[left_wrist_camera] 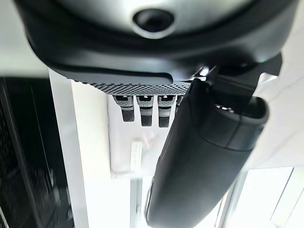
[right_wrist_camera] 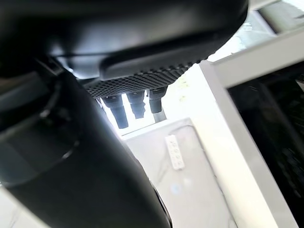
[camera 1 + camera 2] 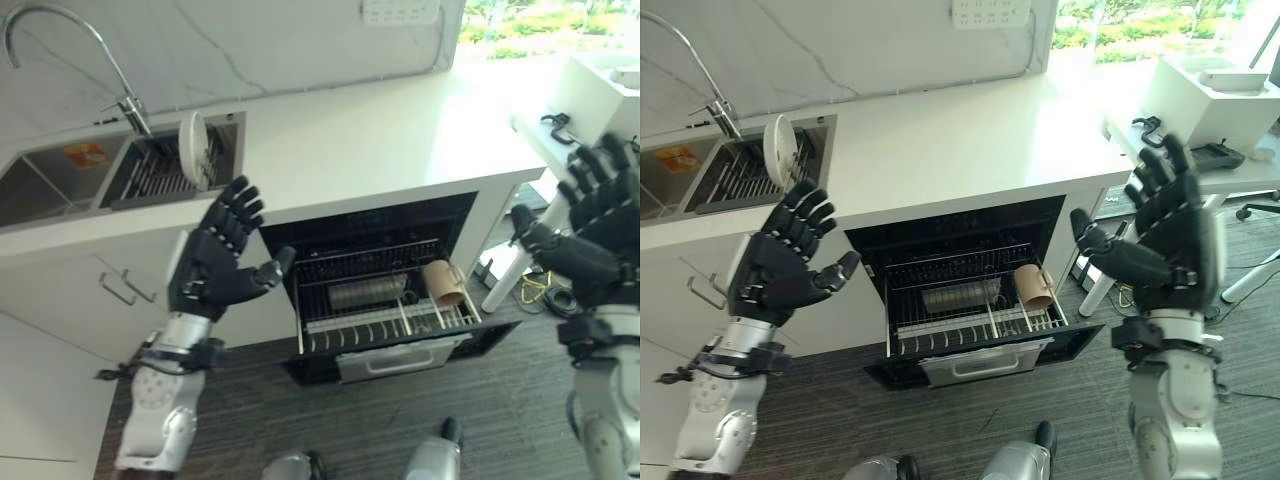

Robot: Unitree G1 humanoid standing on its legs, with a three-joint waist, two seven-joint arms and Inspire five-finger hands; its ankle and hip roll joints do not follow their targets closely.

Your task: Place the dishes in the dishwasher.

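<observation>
The left hand (image 3: 215, 262) hides part of the dishwasher (image 3: 385, 300) opening; the sink (image 3: 45, 180) is cut off.

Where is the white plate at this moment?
The white plate stands on edge in the drying rack of the sink, on the robot's left, just right of the faucet and above the raised left hand.

Dark fingered hand (image 3: 215, 262) on silver-grey arm
</observation>
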